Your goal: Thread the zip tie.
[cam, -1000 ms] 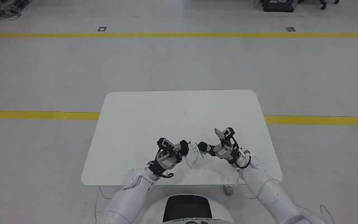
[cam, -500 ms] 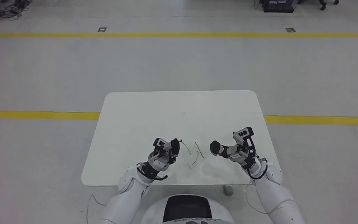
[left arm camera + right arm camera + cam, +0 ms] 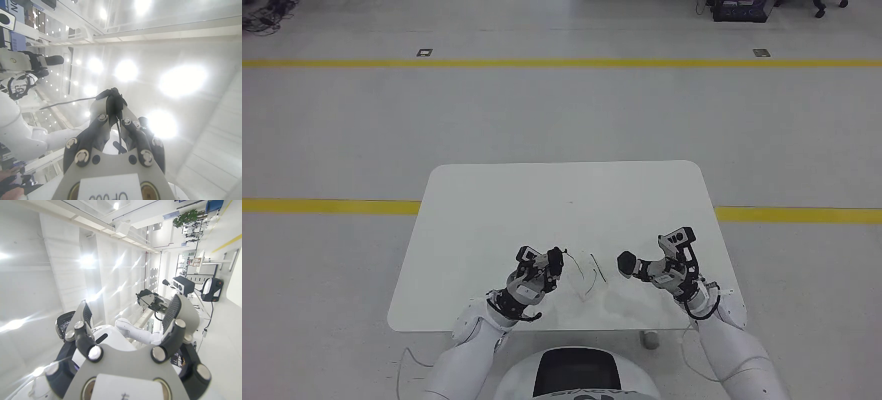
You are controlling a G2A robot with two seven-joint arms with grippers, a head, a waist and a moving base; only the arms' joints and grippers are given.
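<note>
My left gripper (image 3: pixel 554 262) hovers over the near part of the white table (image 3: pixel 562 200), shut on the zip tie (image 3: pixel 591 272). The tie is a thin strap that curves out from the fingertips toward the table's middle. In the left wrist view the strap (image 3: pixel 66 103) sticks out sideways from the closed fingertips, and another stretch runs down between the fingers. My right gripper (image 3: pixel 628 264) is a short way to the right of the strap, open and not touching it. Its ribbed pads (image 3: pixel 170 311) stand wide apart around the right gripper (image 3: pixel 128 313) midpoint with nothing between them.
The left arm's gripper (image 3: pixel 149 300) appears farther off in the right wrist view. A yellow line (image 3: pixel 802 214) crosses the floor beyond the table. The table's near edge (image 3: pixel 572 328) lies just under both wrists.
The right gripper has pulled away to the right, away from the zip tie. The left gripper has drawn back slightly to the left, still holding the tie. Nothing has shifted over the last half second.
</note>
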